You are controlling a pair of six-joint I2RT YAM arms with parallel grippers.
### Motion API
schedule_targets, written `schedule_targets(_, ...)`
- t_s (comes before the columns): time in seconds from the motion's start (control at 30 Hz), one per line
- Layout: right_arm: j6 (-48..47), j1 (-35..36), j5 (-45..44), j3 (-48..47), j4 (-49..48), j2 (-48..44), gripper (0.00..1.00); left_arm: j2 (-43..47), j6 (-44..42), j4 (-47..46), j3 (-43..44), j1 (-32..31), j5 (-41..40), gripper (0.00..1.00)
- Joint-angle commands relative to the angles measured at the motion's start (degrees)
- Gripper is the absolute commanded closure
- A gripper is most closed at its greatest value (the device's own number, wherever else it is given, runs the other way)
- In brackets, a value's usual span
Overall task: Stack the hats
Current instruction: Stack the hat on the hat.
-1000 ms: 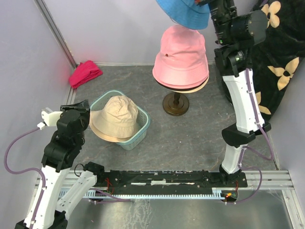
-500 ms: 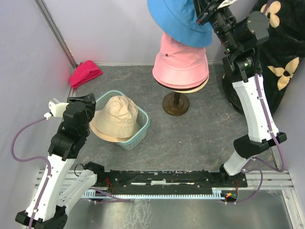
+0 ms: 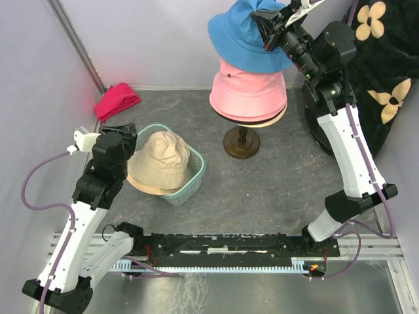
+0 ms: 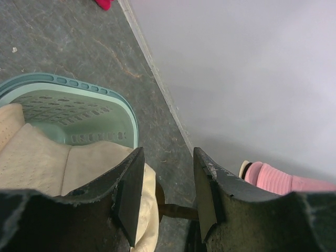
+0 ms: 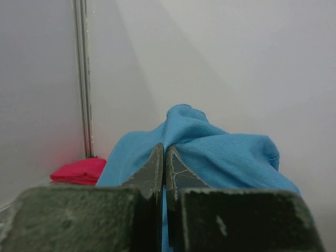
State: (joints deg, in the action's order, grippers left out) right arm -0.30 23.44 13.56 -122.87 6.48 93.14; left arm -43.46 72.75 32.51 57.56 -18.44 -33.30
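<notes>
A blue hat (image 3: 245,40) hangs over the pink hat (image 3: 249,88), and my right gripper (image 3: 267,25) is shut on a pinch of its crown. The right wrist view shows the blue hat (image 5: 231,152) bunched between the closed fingers (image 5: 157,168). Under the pink hat a beige brim (image 3: 275,119) peeks out, all on a dark stand (image 3: 241,142). Another beige hat (image 3: 163,160) lies in the teal basket (image 3: 190,183). My left gripper (image 3: 121,134) hovers open at that hat's left edge; in the left wrist view the beige hat (image 4: 42,163) and basket (image 4: 79,105) lie beside its fingers (image 4: 131,194).
A magenta-red cloth bundle (image 3: 116,100) lies at the back left corner by the wall. A black fabric with beige flowers (image 3: 386,72) drapes at the right. Grey walls close in the left and back sides.
My right gripper carried the blue hat down and left until it sits over the pink hat. The left arm swung right, closer to the beige hat in the basket.
</notes>
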Motion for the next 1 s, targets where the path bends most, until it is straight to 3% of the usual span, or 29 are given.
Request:
schedule_targets(0.0,0.7,-0.3,3.5,-1.6,1.5,-3.7,0.99,-1.0,-2.5,-3.9,0.6,0.1,1.2,0.5)
schedule_targets(0.43,4.1,-0.3,7.5,1.8,6.7,-4.1,0.98,-8.5,-8.0,-14.7,5.3,-0.1,6.3,0.49)
schedule_targets(0.73,4.1,-0.3,7.0,2.1,9.5,-4.0,0.98,-21.3,-10.5,-39.9,11.5,-0.3,24.1,0.42)
schedule_targets(0.97,5.3,-0.3,5.7,1.6,10.7,-3.5,0.98,-37.0,-2.0,-60.2,19.3,-0.5,40.1,0.38)
